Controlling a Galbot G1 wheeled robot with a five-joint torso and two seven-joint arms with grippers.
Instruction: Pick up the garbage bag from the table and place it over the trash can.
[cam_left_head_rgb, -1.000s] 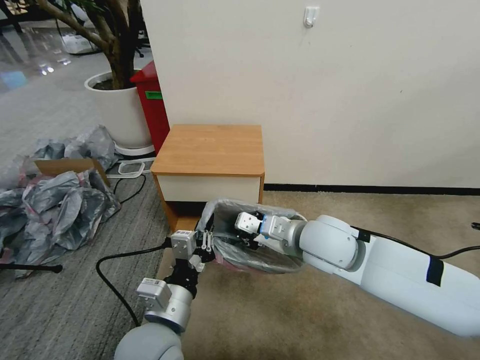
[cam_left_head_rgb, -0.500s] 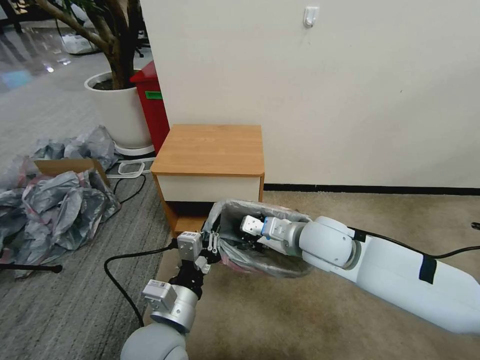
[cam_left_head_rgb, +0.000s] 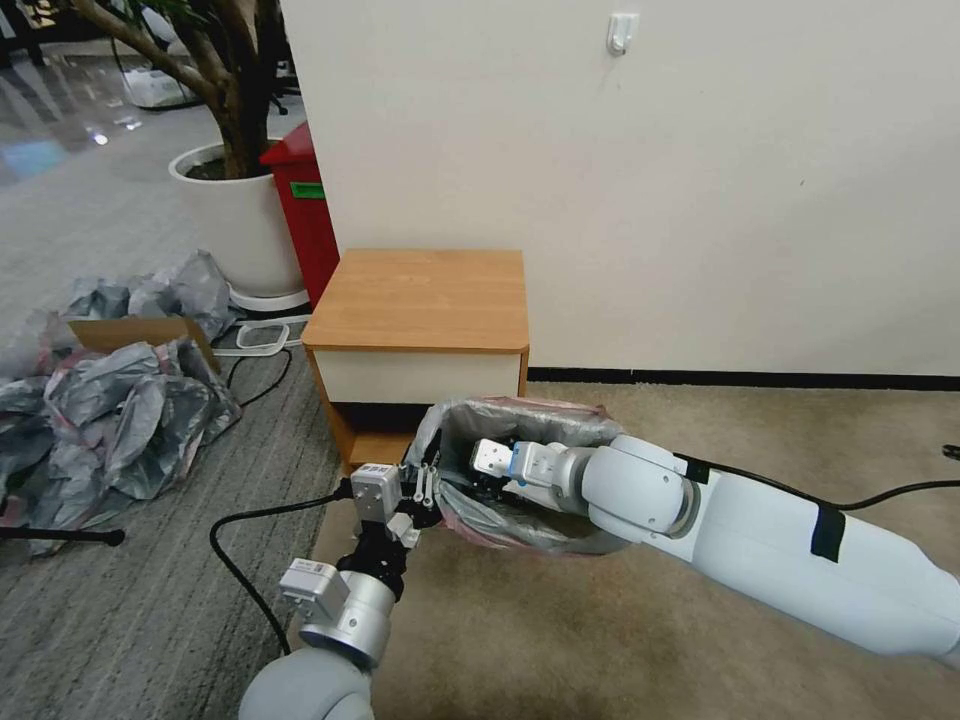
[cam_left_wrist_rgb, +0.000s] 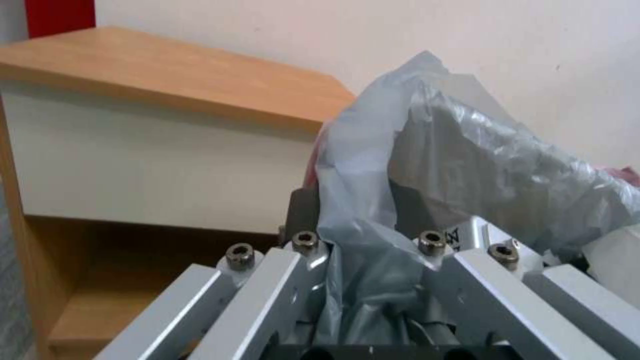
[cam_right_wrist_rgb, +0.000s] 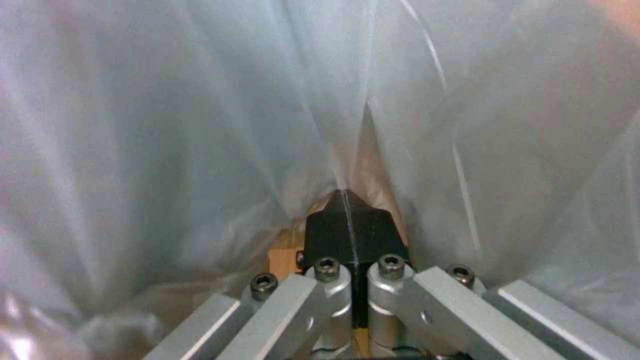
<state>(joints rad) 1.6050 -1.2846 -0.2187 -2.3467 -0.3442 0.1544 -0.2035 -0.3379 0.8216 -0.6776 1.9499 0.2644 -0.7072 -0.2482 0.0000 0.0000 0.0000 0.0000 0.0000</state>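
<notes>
- Nearest in: left gripper (cam_left_head_rgb: 418, 492), fingers clamped narrow on a bunched fold of the garbage bag (cam_left_head_rgb: 520, 525), film squeezed up between the pads.
- Judged an anchor hold: one side of the mouth pinned so the other arm can work against it.
- Just past those fingers: bag mouth gaping wide, pink rim showing along the near lip, grey film ballooning up and away from the pads.
- Deep inside that mouth: right gripper (cam_left_head_rgb: 487, 462), black pads pressed together, creases of film running straight into the tips, so apparently nipping the inner wall.
- Likely purpose: pushing from within to spread the bag open for seating.
- No telling whether the trash can sits under the film; bag off the counter (cam_left_head_rgb: 420, 300) and held up, its mouth about level with the counter top.
- Beyond the fingertips: the counter's front edge close by, so little room for pushing forward there.
- To the right arm's side: open carpet (cam_left_head_rgb: 600, 640), plenty of room.
- On the left arm's side: black cable (cam_left_head_rgb: 230, 560) hanging in a loop from the wrist, a snag risk on a wide swing.
- Farthest: bare wall (cam_left_head_rgb: 650, 200) behind the counter, well apart from both sets of fingers.
</notes>
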